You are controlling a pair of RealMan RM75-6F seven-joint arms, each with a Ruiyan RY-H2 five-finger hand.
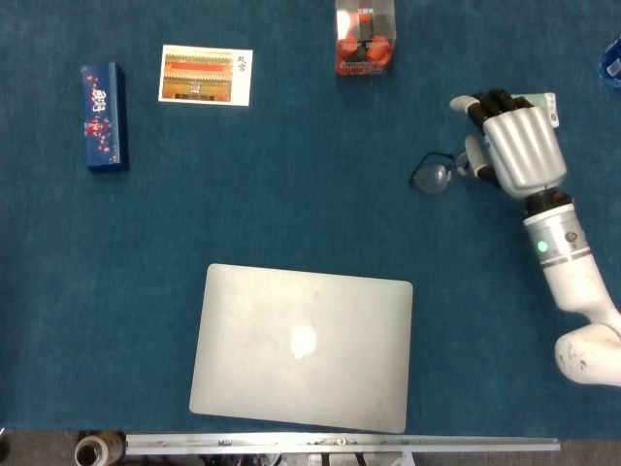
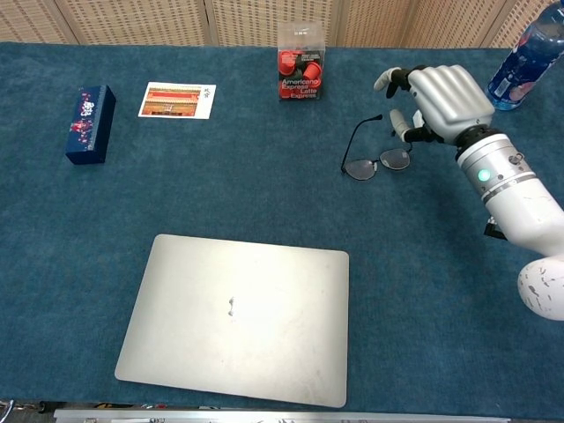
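Observation:
My right hand (image 1: pixel 519 146) (image 2: pixel 445 97) is at the right end of a pair of thin-framed glasses (image 1: pixel 432 178) (image 2: pixel 361 167) on the blue cloth. Its thumb and fingers are half open over the right side of the frame, which it hides in the head view. In the chest view both lenses and one temple show clear of the hand. The glasses sit askew, their right side drawn toward the hand. My left hand appears in neither view.
A closed silver laptop (image 1: pixel 301 345) (image 2: pixel 238 317) lies at the near centre. At the far side are a blue box (image 1: pixel 104 116), a postcard (image 1: pixel 206 75), a clear box of red capsules (image 1: pixel 366 39) and a water bottle (image 2: pixel 524 57). A small card (image 1: pixel 543 100) lies under the fingertips.

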